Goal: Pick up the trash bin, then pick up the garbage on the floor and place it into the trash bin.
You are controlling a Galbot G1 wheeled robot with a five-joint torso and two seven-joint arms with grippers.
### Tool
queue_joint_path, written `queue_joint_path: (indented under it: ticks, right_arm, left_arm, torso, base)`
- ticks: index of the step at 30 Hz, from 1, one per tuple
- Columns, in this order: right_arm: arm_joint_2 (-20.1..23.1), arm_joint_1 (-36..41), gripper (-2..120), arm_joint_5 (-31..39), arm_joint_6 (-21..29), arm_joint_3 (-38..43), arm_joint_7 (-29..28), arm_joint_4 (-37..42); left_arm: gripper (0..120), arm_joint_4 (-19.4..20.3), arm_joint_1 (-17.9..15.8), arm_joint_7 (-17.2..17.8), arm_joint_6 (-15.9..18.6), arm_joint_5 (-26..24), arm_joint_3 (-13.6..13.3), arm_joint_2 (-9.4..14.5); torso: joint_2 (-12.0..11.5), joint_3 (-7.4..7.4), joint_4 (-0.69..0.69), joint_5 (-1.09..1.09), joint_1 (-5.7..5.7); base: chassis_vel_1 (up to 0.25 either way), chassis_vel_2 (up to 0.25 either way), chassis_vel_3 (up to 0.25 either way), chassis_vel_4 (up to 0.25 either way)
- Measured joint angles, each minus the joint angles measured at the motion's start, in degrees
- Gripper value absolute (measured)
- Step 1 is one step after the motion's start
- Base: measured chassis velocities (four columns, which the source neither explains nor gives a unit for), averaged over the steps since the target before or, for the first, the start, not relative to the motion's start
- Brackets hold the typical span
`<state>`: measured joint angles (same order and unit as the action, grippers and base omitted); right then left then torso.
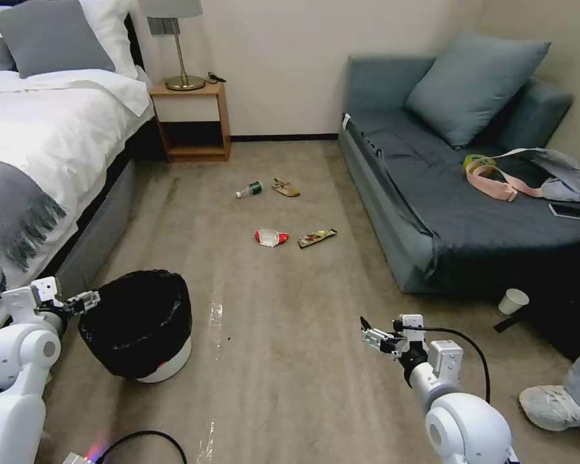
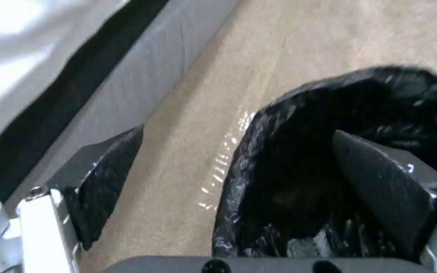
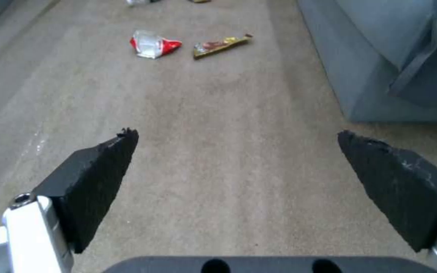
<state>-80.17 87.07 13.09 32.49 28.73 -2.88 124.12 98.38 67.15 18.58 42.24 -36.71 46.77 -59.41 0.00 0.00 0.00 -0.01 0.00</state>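
Observation:
The trash bin (image 1: 138, 325), lined with a wrinkly black bag over a white base rim, stands on the carpet at my near left. My left gripper (image 1: 91, 298) is open at the bin's rim; in the left wrist view (image 2: 236, 138) one finger is over the bag (image 2: 330, 125) and the other outside it. Garbage lies farther ahead: a clear bottle with green label (image 1: 249, 189), a tan wrapper (image 1: 285, 188), a red-and-white packet (image 1: 270, 237) (image 3: 154, 44) and a gold-brown snack wrapper (image 1: 317, 237) (image 3: 221, 45). My right gripper (image 1: 368, 336) (image 3: 236, 138) hovers open above bare carpet.
A bed (image 1: 38, 148) runs along the left and a blue-grey sofa (image 1: 444, 187) along the right, with a nightstand (image 1: 193, 122) at the back. A paper cup (image 1: 513, 301) and a person's shoe (image 1: 554, 406) lie near right. A black cable (image 1: 142, 441) loops at the bottom.

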Motion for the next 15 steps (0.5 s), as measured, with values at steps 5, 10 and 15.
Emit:
queue_joint_path:
  ticks: [5,10,15]
  right_arm:
    - [-0.20,0.64,100,-0.16,-0.40,-0.27,0.00,0.05]
    - [-0.09,1.01,100,-0.20,-0.65,-0.30,-0.01,0.21]
    - [0.19,1.21,100,-0.18,-0.85,-0.30,-0.04,0.46]
  left_arm:
    - [100,-4.10,-2.30,-0.13,-0.04,2.94,-2.15,-1.32]
    - [100,-5.37,-2.62,-0.20,-0.05,4.13,-2.87,-1.99]
    - [100,-6.26,-2.61,-0.54,-0.09,5.18,-3.31,-2.54]
  torso:
    - [0.00,0.00,0.00,0.00,0.00]
    - [0.00,0.00,0.00,0.01,0.00]
    - [0.00,0.00,0.00,0.01,0.00]
  base:
    - [0.000,0.000,0.000,0.000]
    - [0.000,0.000,0.000,0.000]
    - [0.000,0.000,0.000,0.000]
